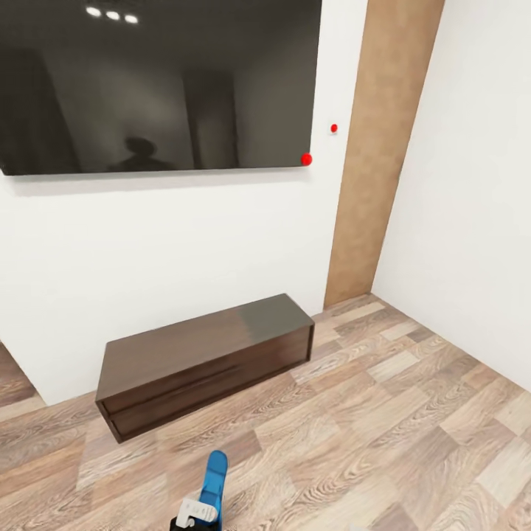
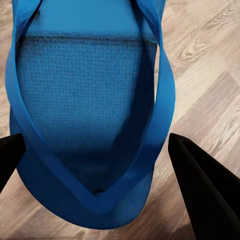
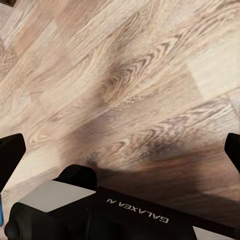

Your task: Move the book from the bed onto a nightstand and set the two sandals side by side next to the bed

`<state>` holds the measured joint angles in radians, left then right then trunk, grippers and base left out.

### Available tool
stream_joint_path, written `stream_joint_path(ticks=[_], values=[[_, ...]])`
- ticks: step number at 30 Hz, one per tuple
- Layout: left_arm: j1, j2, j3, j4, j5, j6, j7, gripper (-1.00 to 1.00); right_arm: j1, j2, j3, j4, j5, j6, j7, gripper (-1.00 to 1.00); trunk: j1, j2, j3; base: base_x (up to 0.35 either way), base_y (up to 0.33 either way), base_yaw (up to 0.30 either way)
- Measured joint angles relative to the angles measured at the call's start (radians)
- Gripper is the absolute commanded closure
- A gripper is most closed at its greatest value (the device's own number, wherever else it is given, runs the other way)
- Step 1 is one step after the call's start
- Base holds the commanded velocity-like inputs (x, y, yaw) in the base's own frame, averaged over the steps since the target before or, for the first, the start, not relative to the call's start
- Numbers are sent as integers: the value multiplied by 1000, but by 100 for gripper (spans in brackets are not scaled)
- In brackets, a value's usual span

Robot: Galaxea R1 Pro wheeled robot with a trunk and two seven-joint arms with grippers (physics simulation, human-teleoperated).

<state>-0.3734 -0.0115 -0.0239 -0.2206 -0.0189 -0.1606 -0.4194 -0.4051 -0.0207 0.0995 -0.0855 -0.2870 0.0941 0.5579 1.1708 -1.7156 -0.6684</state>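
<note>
You are carrying one blue sandal (image 2: 85, 110) pinched in the left gripper (image 1: 198, 516) near the low dark bench (image 1: 206, 361), risking a slip, while the right gripper (image 3: 120, 150) is hanging spread and empty.

We count one blue sandal (image 1: 214, 479), one long dark brown bench (image 1: 205, 363), one dark wall screen (image 1: 158, 85), two red dots (image 1: 307, 158) near the screen's corner, and three ceiling lights (image 1: 112, 15) reflected in the screen.
</note>
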Motion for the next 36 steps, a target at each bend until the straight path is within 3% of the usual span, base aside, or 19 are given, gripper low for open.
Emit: stream_joint_path(ticks=[36], values=[[0,-10,0,2,0,0,0,100,0,1,0,0,0,0,0,-100,0,0,-17,0,0,275]])
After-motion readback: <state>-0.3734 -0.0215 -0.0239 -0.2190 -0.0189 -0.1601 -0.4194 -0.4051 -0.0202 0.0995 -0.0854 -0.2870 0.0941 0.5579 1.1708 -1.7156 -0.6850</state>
